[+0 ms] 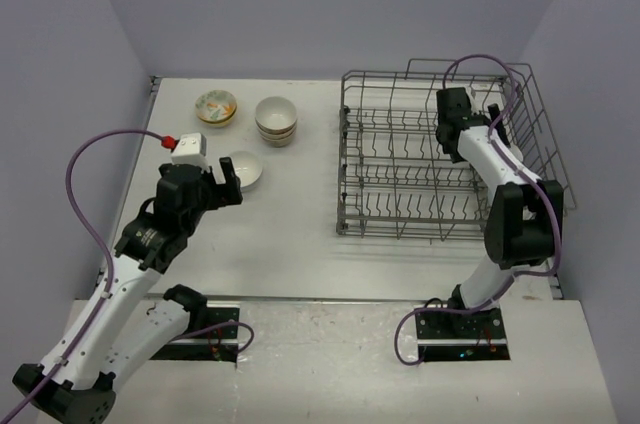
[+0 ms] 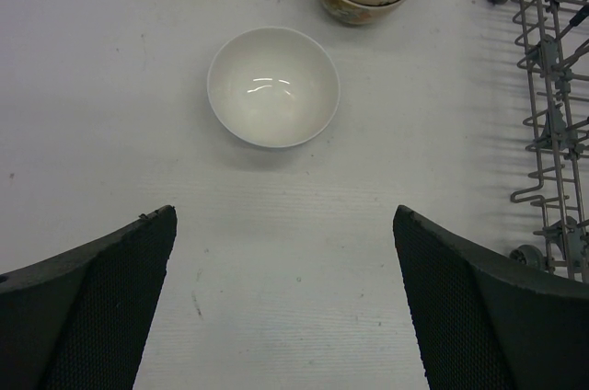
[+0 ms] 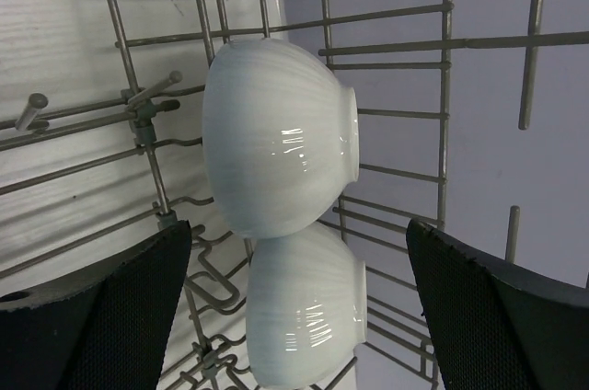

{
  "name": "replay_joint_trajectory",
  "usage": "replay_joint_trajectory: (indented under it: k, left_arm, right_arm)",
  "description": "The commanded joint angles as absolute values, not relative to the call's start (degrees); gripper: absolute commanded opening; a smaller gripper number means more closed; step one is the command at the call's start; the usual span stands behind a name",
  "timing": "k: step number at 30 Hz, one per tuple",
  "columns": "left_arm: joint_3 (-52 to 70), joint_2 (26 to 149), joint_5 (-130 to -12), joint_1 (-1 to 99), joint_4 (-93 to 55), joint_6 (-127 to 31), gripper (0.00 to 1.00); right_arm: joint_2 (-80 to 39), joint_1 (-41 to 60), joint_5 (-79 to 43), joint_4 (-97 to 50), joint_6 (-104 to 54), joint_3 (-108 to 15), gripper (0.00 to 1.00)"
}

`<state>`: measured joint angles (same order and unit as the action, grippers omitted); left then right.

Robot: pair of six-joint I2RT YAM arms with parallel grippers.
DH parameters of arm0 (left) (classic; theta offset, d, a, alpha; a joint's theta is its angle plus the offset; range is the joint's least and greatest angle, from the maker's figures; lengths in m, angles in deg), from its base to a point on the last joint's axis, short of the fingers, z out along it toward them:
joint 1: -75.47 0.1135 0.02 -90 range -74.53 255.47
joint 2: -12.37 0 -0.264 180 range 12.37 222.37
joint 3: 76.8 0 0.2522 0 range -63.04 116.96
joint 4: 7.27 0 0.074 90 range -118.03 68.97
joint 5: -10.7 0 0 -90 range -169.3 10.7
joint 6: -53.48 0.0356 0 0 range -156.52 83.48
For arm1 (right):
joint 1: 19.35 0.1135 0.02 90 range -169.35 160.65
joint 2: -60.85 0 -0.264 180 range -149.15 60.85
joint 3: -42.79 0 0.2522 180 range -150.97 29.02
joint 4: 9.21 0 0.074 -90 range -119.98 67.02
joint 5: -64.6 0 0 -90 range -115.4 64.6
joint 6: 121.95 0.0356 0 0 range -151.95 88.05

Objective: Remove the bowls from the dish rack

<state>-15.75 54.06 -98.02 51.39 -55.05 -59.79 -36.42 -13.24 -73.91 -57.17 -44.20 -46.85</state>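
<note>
Two white bowls (image 3: 276, 142) stand propped on edge in the dish rack (image 1: 390, 74), far right corner; the right gripper (image 3: 299, 229) faces them spread wide, empty. The left gripper (image 2: 285, 215), likewise open and empty, hovers by an unloaded bowl (image 2: 273, 86)

A white table (image 1: 290, 234) carries four things. Near the far left corner sits a floral bowl (image 1: 216, 106), with a stack of bowls (image 1: 276, 120) just to its right. A white bowl (image 1: 246, 170) stands alone, closer to the near edge. A wire rack (image 1: 344, 154) fills the far right part.
</note>
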Motion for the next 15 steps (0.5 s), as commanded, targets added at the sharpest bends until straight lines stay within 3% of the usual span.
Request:
replay_joint_trajectory:
  k: [1,15]
  left_arm:
    - [-14.7,53.59,-100.48,50.6,-55.22,-60.34,1.0]
    - [-14.52,53.68,-101.44,49.01,-55.83,-60.61,1.0]
  right_arm:
    - [-37.23,-14.08,-73.48,-53.74,-46.54,-46.83,0.99]
    - [-43.04,-16.01,-78.48,-49.7,-49.43,-46.56,0.99]
